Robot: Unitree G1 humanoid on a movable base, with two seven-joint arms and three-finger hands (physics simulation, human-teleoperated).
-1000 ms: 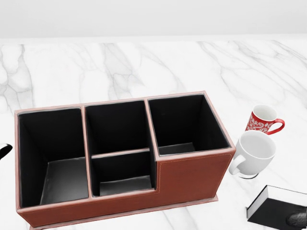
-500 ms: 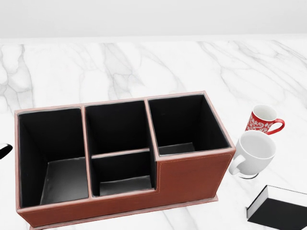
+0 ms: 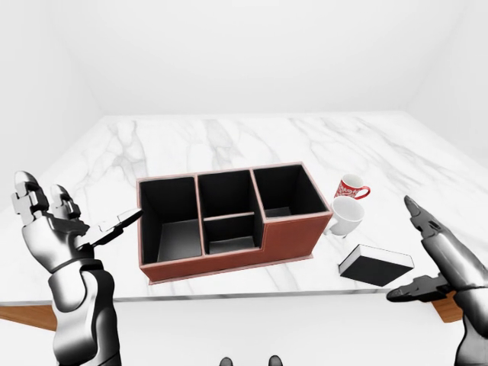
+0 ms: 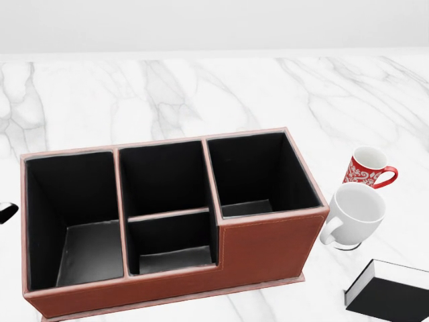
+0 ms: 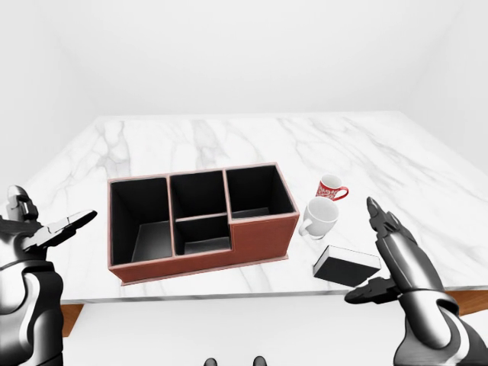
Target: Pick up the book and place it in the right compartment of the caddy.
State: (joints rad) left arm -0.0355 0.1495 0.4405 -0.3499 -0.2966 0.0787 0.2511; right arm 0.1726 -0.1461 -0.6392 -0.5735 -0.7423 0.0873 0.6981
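book: (image 3: 376, 264) lies flat near the worktop's (image 3: 229, 137) near edge, toward its right corner, just right of the caddy (image 3: 232, 217). Nothing touches it.
right robot hand: (image 5: 385, 263) fingers spread apart, empty, hovering off the near edge just beside the book. A second ago its dark fingertip overlapped the book's lower right corner in the head view; now it's out of that view. You've pulled back, so no grasp started.
left robot hand: (image 3: 57, 225) fingers apart, empty, off the caddy's left end. Sliver at the head view's left edge has barely shifted.
caddy: right compartment (image 4: 258, 174) empty, so is the rest. Unmoved.
mugs: white mug (image 4: 355, 215) and red mug (image 4: 367, 168) sit behind the book, to the right of the caddy's right end; mind them when you lift.
next: bring your right robot hand onto the book again.
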